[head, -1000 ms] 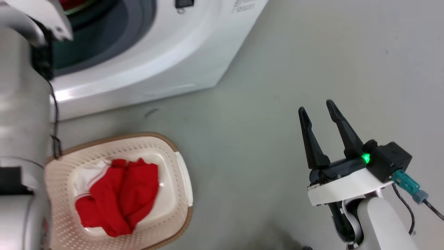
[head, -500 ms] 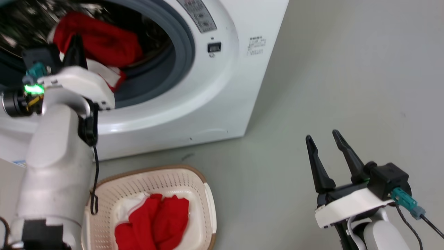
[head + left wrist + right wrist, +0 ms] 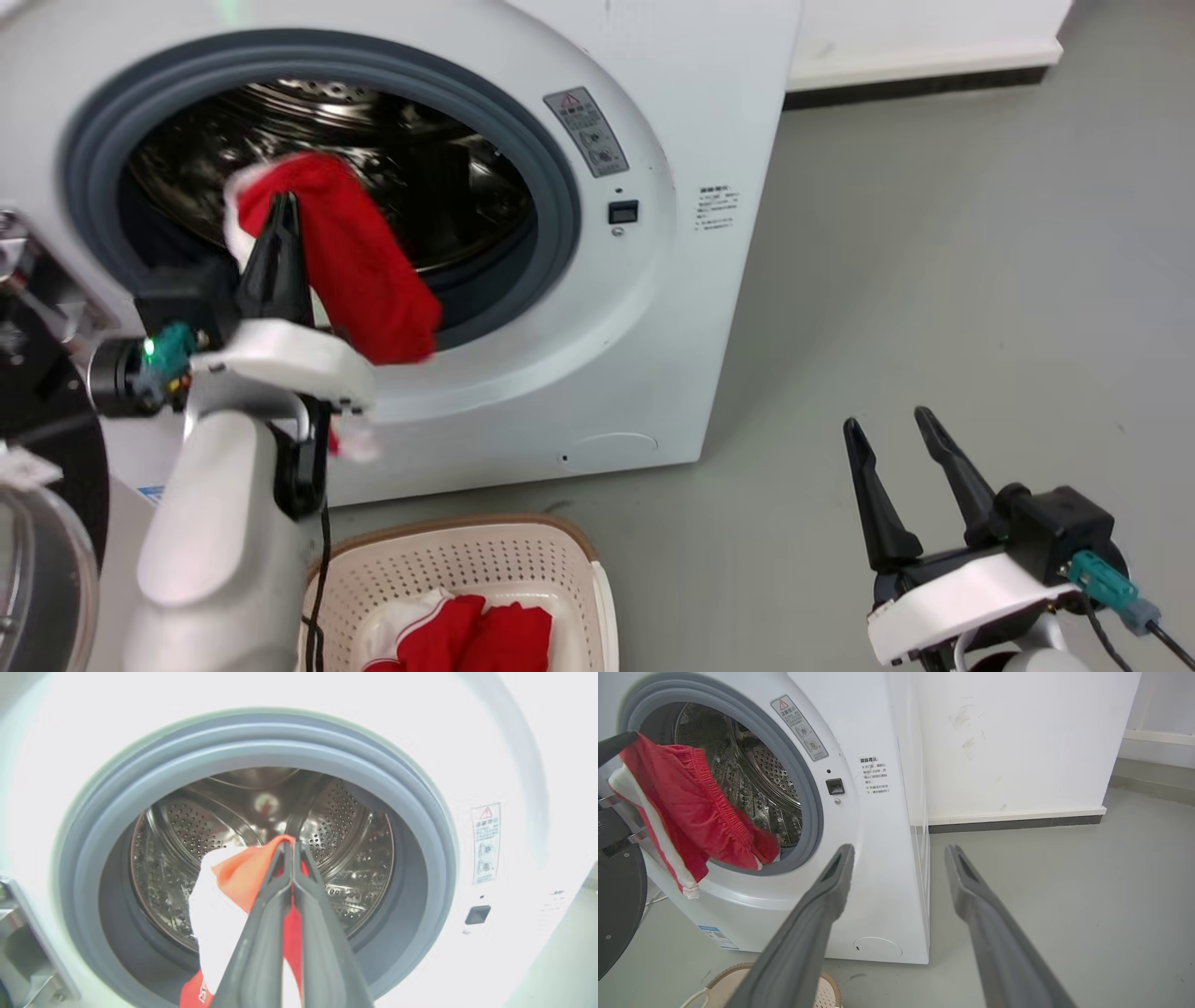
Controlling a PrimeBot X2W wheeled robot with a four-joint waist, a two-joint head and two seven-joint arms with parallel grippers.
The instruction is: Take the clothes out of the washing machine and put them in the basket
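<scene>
The left gripper (image 3: pixel 289 848), fingers pinched shut on a fold of the red garment (image 3: pixel 359 271), holds it before the washing machine (image 3: pixel 653 280) opening; the cloth, seemingly light and floppy, droops beneath the fingertips, with the basket (image 3: pixel 583 560) lower down and the right gripper (image 3: pixel 888 419) spread, empty.

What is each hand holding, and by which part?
The left hand pinches the red garment at its uppermost fold; the rest hangs below. The right hand is open, holding nothing.
</scene>
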